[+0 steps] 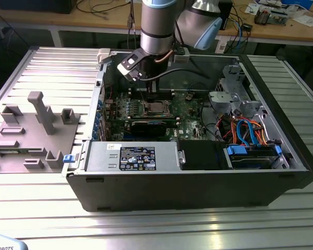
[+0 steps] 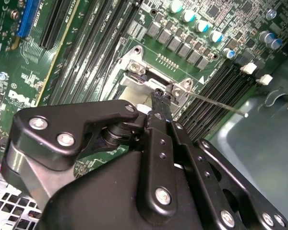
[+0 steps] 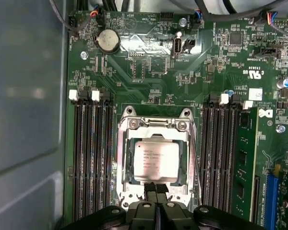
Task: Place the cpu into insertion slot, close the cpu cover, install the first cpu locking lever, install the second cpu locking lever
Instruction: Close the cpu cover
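An open computer case (image 1: pixel 188 190) lies on a ribbed metal counter (image 1: pixel 146 229). A grey tray of moulded holders (image 1: pixel 21 151) sits beside it on the exterior view's left. The arm (image 1: pixel 157 21) comes down from the far side into the case, over the middle of the green circuit board (image 3: pixel 149 72).

In the first wrist view the cpu (image 3: pixel 156 161) lies flat in the insertion slot (image 3: pixel 126 113), its dull silver top facing up. The cpu cover (image 3: pixel 156 135) is down around it, and the chip shows through the cover's square window. Banks of long black memory slots (image 3: pixel 91 153) run along both sides of the slot, and a round coin battery (image 3: pixel 108 40) sits farther off on the board.

The pincer (image 3: pixel 157 187) is clenched, its two black fingertips pressed together with only a thin line between them. It sits at the edge of the cover, just beside the chip's rim. Whether it touches the metal I cannot tell, but nothing is caught between the tips.

In the second wrist view the closed tips stand next to a corner of the slot. From that corner a thin metal lever (image 2: pixel 216 103) sticks out at a slant over the neighbouring memory slots, so it is not folded down along the slot's side.
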`<state>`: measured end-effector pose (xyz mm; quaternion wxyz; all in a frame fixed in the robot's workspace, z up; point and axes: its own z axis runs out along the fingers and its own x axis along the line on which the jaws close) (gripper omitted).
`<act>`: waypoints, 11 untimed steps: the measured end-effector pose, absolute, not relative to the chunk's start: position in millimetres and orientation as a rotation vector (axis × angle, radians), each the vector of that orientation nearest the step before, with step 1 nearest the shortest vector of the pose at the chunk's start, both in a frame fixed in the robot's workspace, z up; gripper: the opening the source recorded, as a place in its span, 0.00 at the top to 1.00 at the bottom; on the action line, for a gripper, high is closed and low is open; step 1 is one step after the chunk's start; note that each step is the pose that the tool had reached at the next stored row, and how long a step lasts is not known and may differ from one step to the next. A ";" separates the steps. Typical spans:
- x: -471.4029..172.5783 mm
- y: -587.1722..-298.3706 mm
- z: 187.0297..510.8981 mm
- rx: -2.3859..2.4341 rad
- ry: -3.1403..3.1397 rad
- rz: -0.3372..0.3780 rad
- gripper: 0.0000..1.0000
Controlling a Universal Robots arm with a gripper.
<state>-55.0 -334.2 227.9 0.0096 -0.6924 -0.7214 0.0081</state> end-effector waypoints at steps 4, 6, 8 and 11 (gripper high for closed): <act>-58.6 -334.2 227.4 -2.162 -2.253 0.026 0.89; -59.1 -334.2 226.6 -2.162 -2.252 0.025 0.89; -59.5 -334.2 225.8 -2.162 -2.252 0.026 0.89; -60.2 -334.2 224.9 -2.162 -2.253 0.026 0.89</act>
